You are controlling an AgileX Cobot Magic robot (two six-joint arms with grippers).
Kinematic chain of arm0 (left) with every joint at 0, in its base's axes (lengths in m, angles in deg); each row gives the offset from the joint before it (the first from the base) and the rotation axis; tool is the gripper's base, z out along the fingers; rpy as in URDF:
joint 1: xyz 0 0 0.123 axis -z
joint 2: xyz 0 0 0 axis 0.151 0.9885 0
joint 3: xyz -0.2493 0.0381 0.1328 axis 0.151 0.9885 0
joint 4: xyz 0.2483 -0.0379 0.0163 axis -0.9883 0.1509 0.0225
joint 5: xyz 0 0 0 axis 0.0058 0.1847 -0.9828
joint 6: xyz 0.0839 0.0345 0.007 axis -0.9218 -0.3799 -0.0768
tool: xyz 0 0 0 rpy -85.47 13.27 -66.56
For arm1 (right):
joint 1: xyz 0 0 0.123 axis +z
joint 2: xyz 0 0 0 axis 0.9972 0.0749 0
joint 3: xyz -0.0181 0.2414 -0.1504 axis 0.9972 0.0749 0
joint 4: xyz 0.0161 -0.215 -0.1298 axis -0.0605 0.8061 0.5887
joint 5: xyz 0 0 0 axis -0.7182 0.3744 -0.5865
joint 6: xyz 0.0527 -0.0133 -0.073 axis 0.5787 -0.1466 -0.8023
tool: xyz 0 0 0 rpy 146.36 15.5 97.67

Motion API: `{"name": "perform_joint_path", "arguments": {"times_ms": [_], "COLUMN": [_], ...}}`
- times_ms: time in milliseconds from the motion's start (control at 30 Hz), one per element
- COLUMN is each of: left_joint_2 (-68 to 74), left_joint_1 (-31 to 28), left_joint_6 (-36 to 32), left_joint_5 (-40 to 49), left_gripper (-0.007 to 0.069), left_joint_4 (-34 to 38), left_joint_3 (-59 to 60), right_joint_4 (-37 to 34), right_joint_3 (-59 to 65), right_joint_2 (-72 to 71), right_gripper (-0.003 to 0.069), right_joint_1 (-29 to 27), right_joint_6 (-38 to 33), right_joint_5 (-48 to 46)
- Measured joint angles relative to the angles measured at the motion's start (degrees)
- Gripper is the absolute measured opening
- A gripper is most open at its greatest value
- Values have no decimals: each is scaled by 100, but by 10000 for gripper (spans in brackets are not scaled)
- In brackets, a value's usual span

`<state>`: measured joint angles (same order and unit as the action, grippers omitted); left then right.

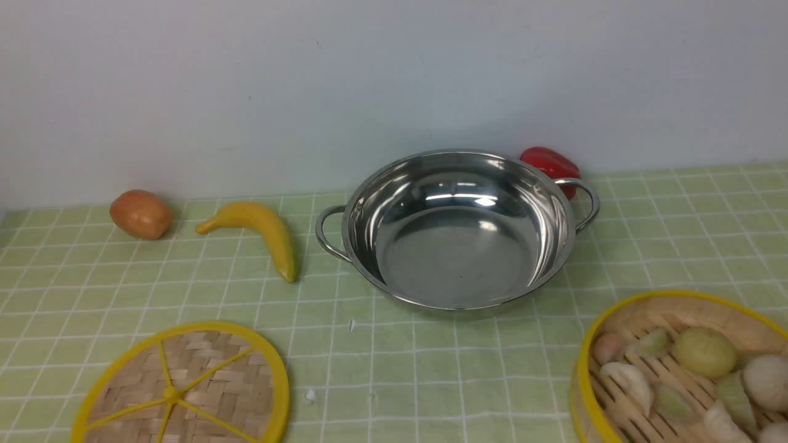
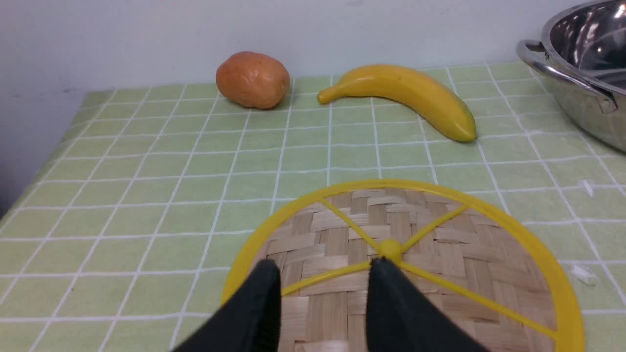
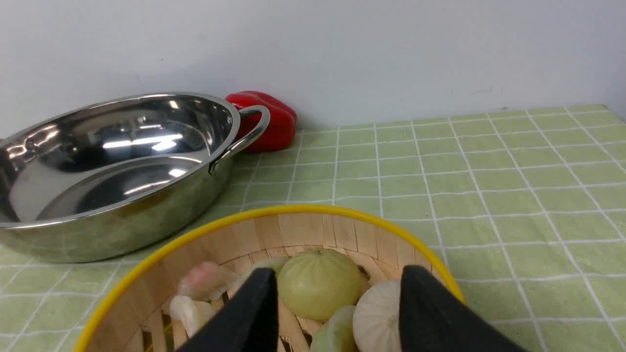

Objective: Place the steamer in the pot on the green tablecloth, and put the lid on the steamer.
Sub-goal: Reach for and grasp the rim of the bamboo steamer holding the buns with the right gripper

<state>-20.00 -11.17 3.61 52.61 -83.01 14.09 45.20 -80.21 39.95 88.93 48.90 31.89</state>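
Observation:
The shiny steel pot stands empty at the back middle of the green tablecloth. Flat on the cloth at the front left lies the woven lid. The bamboo steamer stands at the front right and holds several buns and dumplings. Neither gripper shows in the front view. In the left wrist view my left gripper hangs open over the lid, near its yellow hub. Over the steamer, my right gripper is open with its fingers above the buns. Neither gripper holds anything.
A yellow banana and a brown potato lie at the back left. A red pepper sits behind the pot's right handle. A white wall closes the back. The cloth's left edge drops off well to the left of the lid.

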Motion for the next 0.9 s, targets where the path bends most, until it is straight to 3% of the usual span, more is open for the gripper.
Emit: {"name": "perform_joint_path", "arguments": {"times_ms": [633, 900], "left_joint_2": [0, 0], "left_joint_1": [0, 0], "left_joint_6": [0, 0], "left_joint_5": [0, 0], "left_gripper": [243, 243], "left_joint_4": [0, 0], "left_joint_3": [0, 0], "right_joint_4": [12, -170], "right_joint_3": [0, -502], "right_joint_2": [0, -6], "right_gripper": [349, 349], "right_joint_1": [0, 31], "right_joint_6": [0, 0], "right_joint_5": [7, 456]}}
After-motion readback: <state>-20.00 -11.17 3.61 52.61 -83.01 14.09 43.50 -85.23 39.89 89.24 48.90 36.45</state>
